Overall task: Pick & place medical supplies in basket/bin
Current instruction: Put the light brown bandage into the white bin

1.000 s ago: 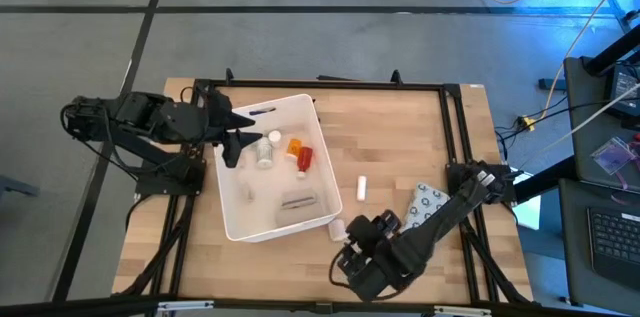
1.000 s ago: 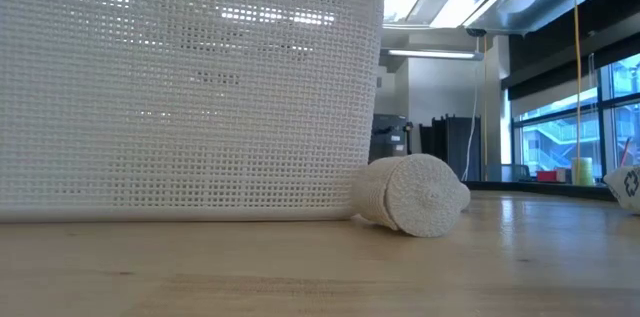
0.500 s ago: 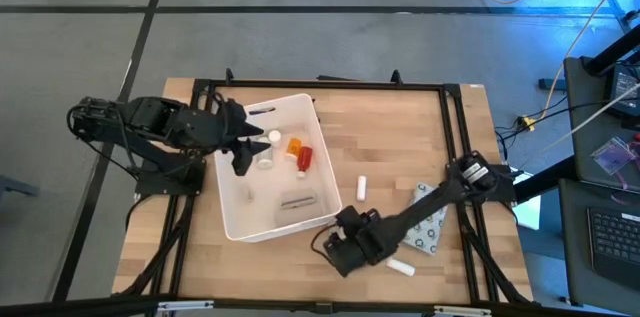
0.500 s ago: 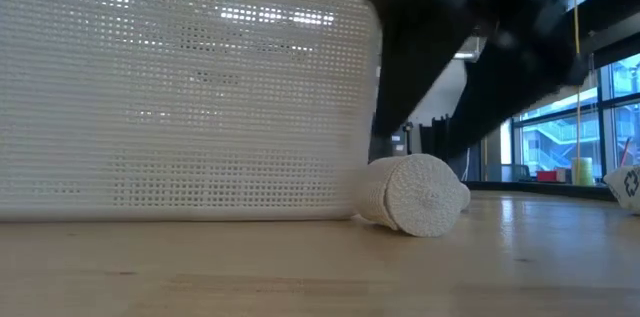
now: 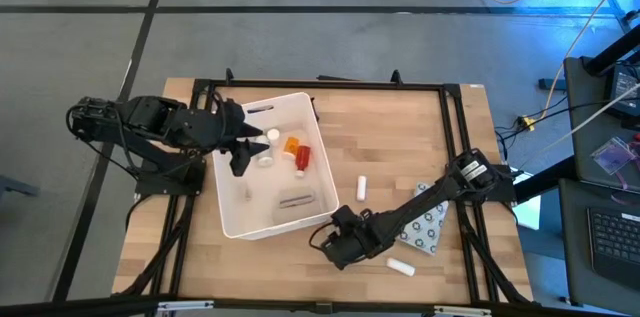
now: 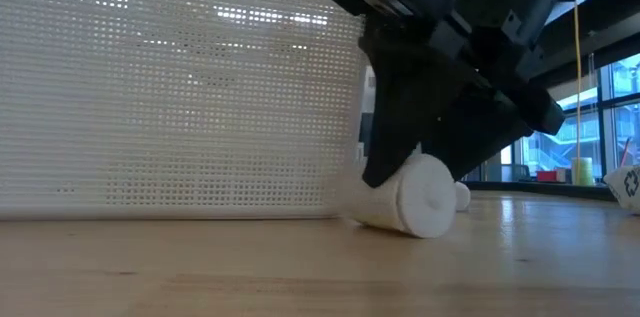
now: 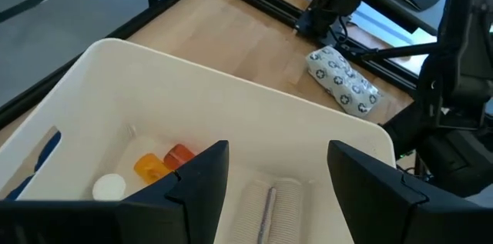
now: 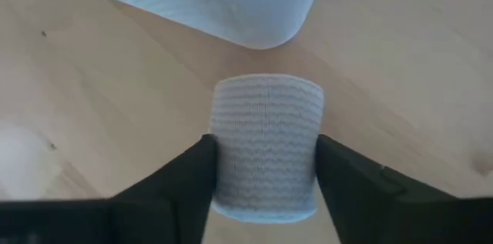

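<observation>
Right gripper (image 8: 263, 168) down at the counter (image 5: 400, 137) near its front edge, just off the front right corner of the white tub (image 5: 230, 219). Fingers (image 8: 189, 175) set on either side of the beige roll (image 8: 266, 145), one against each flank, roll lying on its side on the wood with its flat end toward the low camera. Contact on both sides visible from the wrist, roll still resting on the counter, so pinched rather than lifted. Tub corner just beyond the roll, nearly touching. Left gripper (image 7: 273, 171) poised over the tub's left rim, fingers spread with nothing between them. Inside the tub: orange pill bottle (image 5: 292, 146), red bottle (image 5: 303, 160), white bottle (image 5: 265, 157), a grey ribbed flat piece (image 5: 296, 200) near the middle. Out on the counter: dotted white packet (image 5: 428, 222) partly under the right arm toward the right edge, small white tube (image 5: 361, 188) mid-counter, another white tube (image 5: 401, 268) near the front edge.
</observation>
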